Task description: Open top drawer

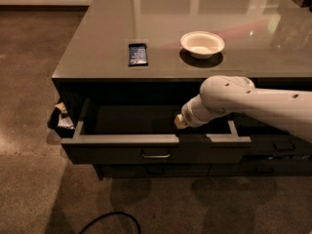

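Observation:
The top drawer (pixel 122 151) is a wide dark grey-brown drawer under the countertop. It stands pulled out toward me, with its dark interior (pixel 131 121) showing. Its small loop handle (pixel 156 155) sits at the centre of the front panel. My gripper (pixel 179 123) is at the end of the white arm (pixel 243 104), which reaches in from the right. The gripper sits just inside the drawer, at the back of the front panel's top edge, right of the handle. The gripper tip is plainly visible just above that edge.
A white bowl (pixel 202 44) and a dark blue packet (pixel 138 54) lie on the grey countertop (pixel 97 57). A small bin with crumpled trash (pixel 61 120) hangs at the cabinet's left side. Shorter drawers (pixel 263 168) sit below. A black cable (pixel 109 221) lies on the floor.

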Tool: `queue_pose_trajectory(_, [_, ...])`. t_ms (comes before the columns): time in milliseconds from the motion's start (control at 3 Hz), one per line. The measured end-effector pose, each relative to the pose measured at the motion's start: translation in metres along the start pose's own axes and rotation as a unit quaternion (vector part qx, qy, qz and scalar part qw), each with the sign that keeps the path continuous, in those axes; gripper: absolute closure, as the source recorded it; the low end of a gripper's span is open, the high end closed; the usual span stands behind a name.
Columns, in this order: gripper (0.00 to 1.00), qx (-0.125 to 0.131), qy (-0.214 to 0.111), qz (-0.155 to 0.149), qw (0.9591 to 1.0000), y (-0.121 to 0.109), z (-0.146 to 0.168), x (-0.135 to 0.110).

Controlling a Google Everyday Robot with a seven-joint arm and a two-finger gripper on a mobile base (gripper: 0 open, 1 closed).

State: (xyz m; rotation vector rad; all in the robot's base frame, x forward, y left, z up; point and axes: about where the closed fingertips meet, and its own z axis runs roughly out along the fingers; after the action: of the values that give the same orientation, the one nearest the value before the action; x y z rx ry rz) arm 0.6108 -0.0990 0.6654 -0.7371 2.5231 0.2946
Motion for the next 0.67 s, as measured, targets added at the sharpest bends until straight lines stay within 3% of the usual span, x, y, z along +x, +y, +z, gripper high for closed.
queue_pose_trajectory(333, [1.00,-0.010,0.080,-0.047,0.9956,0.008,-0.005,0.027])
queue_pose_trajectory(667, [1.00,-0.025,0.155,-0.100,0.9824,0.015,-0.007,0.047])
